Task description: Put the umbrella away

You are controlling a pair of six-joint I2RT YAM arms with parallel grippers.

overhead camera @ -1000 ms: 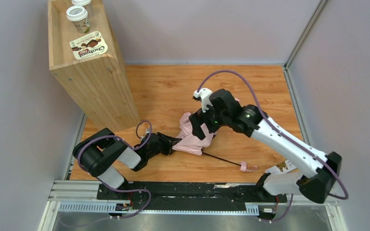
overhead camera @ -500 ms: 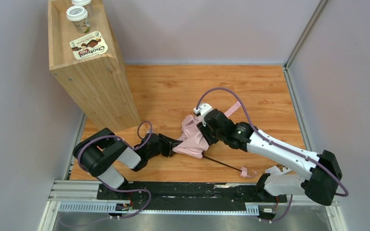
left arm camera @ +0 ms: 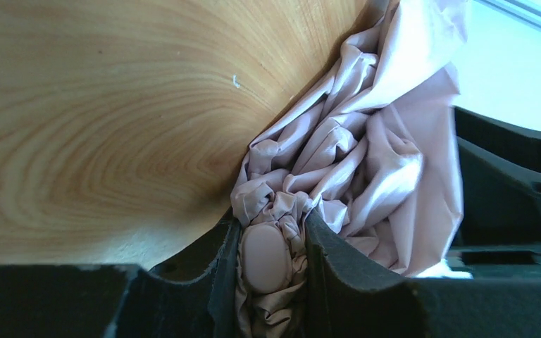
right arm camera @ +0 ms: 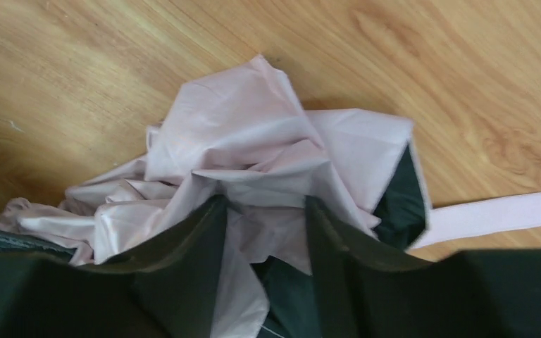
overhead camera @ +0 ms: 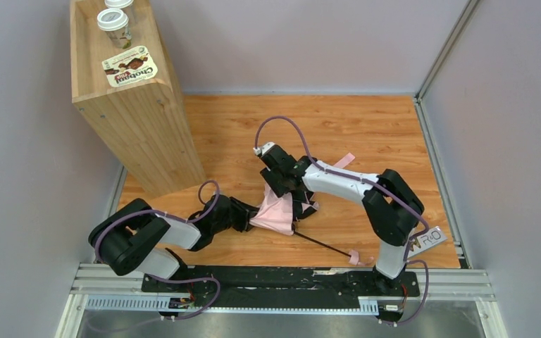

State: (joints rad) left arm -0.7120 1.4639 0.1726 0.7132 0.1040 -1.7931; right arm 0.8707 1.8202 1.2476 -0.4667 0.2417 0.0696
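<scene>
My left pincer [left arm camera: 271,236] pinches the umbrella [overhead camera: 275,211], limp and slippery; I'd sooner grip its stiff shaft [overhead camera: 324,243].

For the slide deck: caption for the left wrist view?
Left pincer clamps the bunched fabric of the pale pink umbrella lying on the wooden table.

satiny cloth umbrella [overhead camera: 275,213], smooth wood table [overhead camera: 239,127]
</scene>
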